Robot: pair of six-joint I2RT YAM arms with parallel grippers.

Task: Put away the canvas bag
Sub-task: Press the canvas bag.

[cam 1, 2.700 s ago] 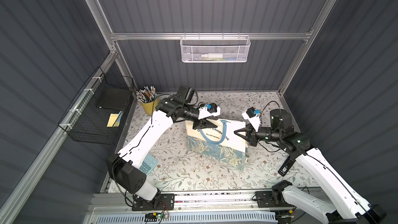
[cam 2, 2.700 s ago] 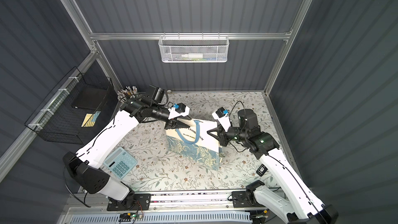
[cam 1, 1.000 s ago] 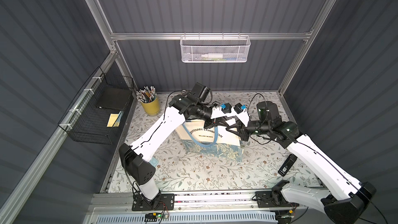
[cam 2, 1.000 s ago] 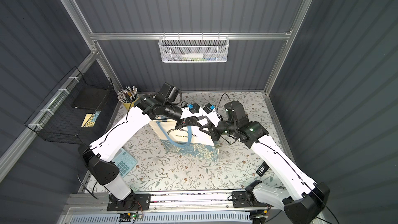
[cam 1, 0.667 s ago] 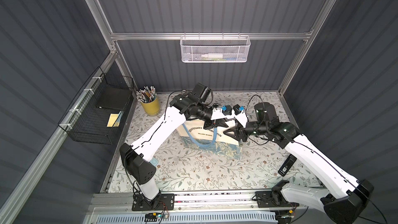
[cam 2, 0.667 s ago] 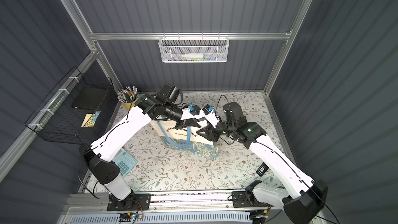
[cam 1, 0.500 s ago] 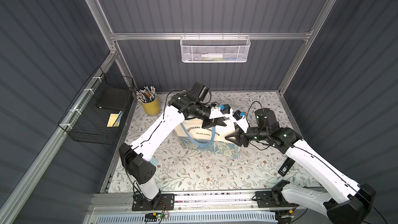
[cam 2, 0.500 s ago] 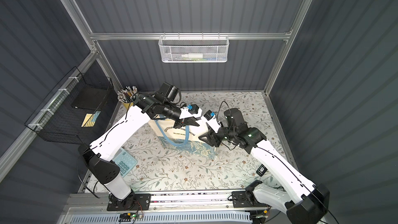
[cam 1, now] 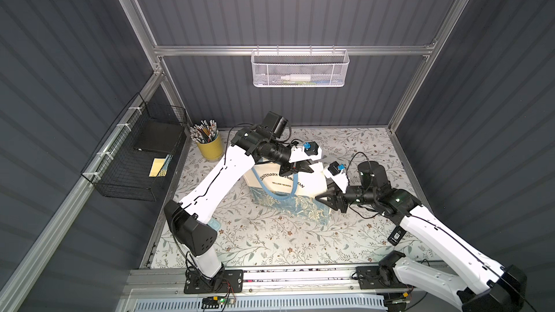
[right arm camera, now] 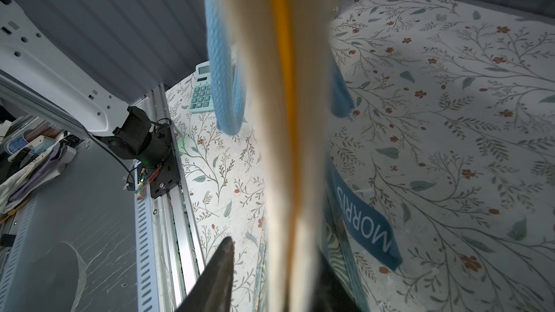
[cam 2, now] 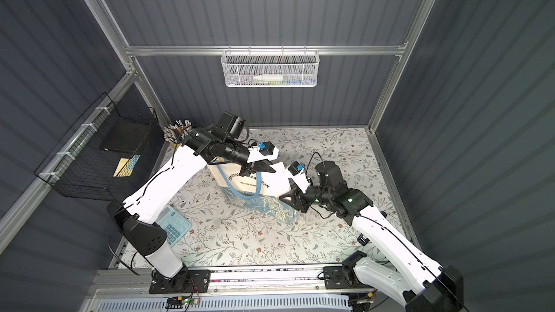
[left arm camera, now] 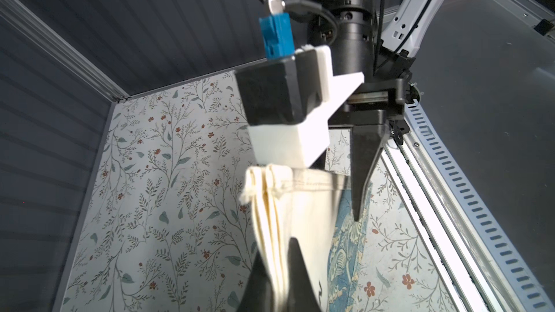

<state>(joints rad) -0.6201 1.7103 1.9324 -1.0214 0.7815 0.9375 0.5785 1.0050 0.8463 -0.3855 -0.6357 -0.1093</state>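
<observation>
Two grips needed, one made: left hand [cam 1: 304, 168] pinches the canvas bag [cam 1: 309, 184] at its hem; right hand [cam 1: 326, 195] gapes around its edge. Close yours, then lift.

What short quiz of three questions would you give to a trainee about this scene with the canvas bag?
1. True or false: the left gripper is shut on the top edge of the canvas bag.
2. The bag's rope handles are: A blue, B red, C black.
3. What lies flat on the table beside the left arm?
Key: 1 true; 2 A; 3 the calculator.
</observation>
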